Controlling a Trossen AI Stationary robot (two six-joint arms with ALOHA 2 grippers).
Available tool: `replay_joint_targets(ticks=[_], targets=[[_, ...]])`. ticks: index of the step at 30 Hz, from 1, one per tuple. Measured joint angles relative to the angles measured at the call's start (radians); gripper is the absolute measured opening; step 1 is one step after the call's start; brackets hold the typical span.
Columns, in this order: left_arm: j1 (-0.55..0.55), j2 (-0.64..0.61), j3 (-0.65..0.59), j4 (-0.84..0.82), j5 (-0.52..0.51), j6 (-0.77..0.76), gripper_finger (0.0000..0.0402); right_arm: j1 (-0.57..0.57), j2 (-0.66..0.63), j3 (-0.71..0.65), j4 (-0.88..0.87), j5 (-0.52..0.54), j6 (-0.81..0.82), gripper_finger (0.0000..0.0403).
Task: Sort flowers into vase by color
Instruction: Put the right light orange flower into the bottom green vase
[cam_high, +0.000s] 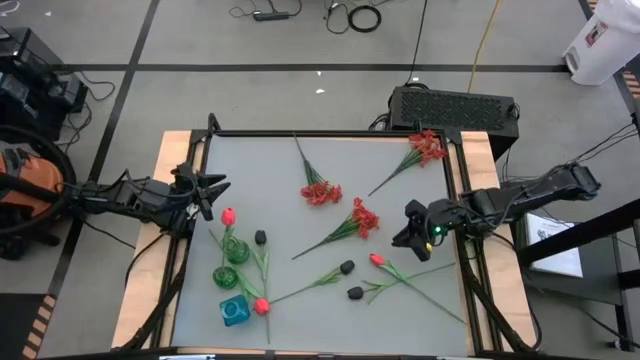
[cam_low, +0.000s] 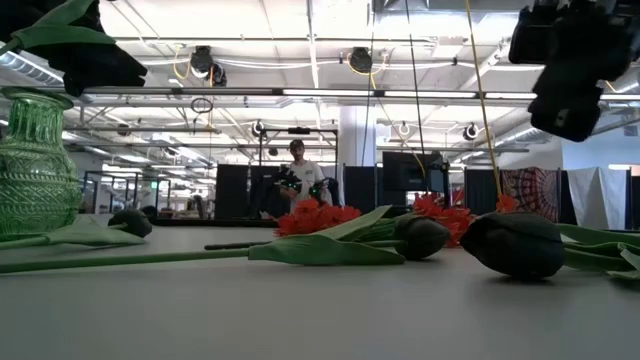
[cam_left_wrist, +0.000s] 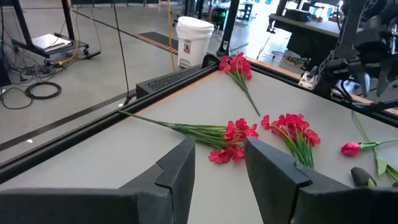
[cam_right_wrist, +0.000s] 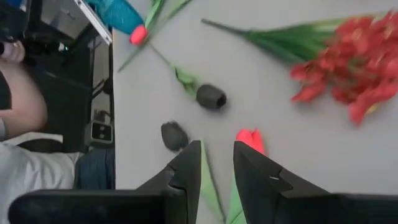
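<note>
High view: left gripper (cam_high: 212, 190) at nine o'clock, fingers parted, grasping nothing; vases (cam_high: 232, 272) at seven; red blooms (cam_high: 321, 192) lie centre and toward one; tulip (cam_high: 378, 260) and black buds (cam_high: 347, 267) at five; right gripper (cam_high: 411, 226) at three, parted, empty.

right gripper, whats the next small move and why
Probably straight down. The right gripper hangs open over the stem of the red tulip lying on the table, holding nothing, so lowering would bring the stem between its fingers.
</note>
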Motion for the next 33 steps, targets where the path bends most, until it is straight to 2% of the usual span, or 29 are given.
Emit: replay_joint_targets(ticks=[19,33], targets=[[0.000,0.000,0.000,0.000,0.000,0.000,0.0145,0.157,0.274,0.000,0.013,-0.013,0.188,0.0086],[0.000,0.000,0.000,-0.001,0.000,0.001,0.0145,0.210,0.437,-0.001,0.110,-0.013,0.216,0.0086]])
